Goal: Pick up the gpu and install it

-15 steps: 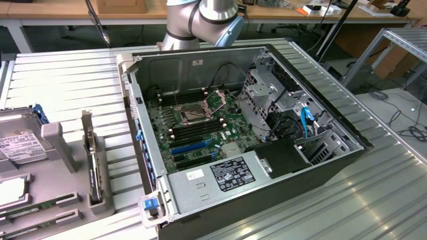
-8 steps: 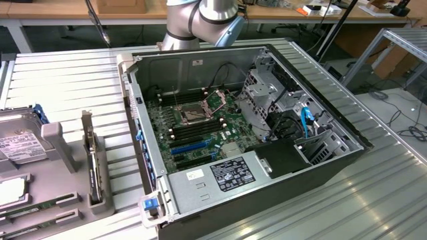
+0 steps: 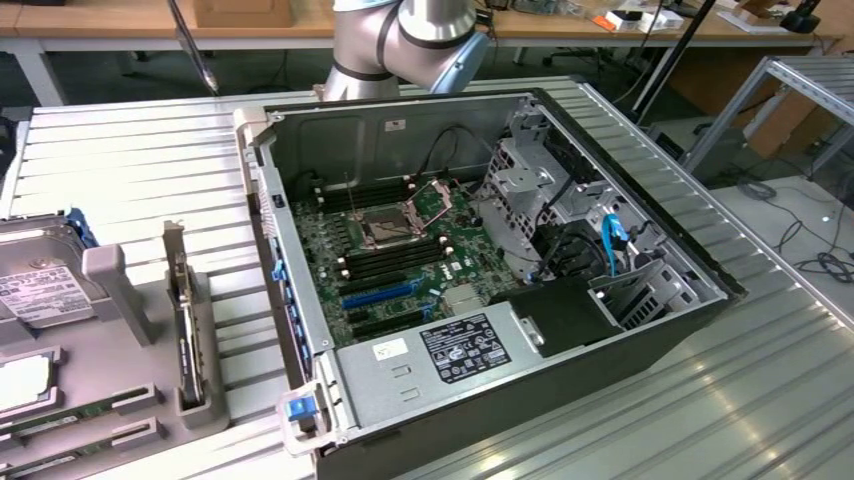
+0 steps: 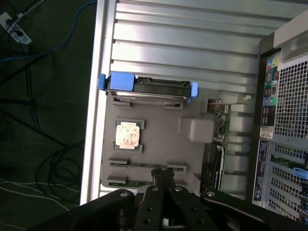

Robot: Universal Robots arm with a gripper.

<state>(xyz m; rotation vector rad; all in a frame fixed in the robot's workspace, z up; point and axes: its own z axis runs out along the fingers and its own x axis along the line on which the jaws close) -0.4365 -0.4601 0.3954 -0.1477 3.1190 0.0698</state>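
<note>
Over the grey tray [image 4: 159,139] my hand [image 4: 162,172] hangs with its two fingers pressed tight together. It has hold of nothing. Right under the fingertips lies a thin green memory stick. It rests flat in its little grey holders. A second green stick [image 4: 137,183] lies just beside it, partly hidden by my hand.

Near the sticks, a square chip [image 4: 128,135] sits in its own pocket on the tray. Past the chip is a hard drive [image 4: 147,89] with blue ends. The gpu, a dark card [image 4: 214,163], stands on its edge in a slot, on the side of the tray next to the computer [image 4: 288,110].

The tray sits on the silver ribbed bench [image 4: 183,53], at the exterior view's left. The computer lies open on the bench to the tray's right, apart from the gpu. Inside it I can see a green board [image 3: 461,255] with blue slots [image 3: 380,297]. My arm [image 3: 400,40] shows at the far side of the bench, behind the computer.
</note>
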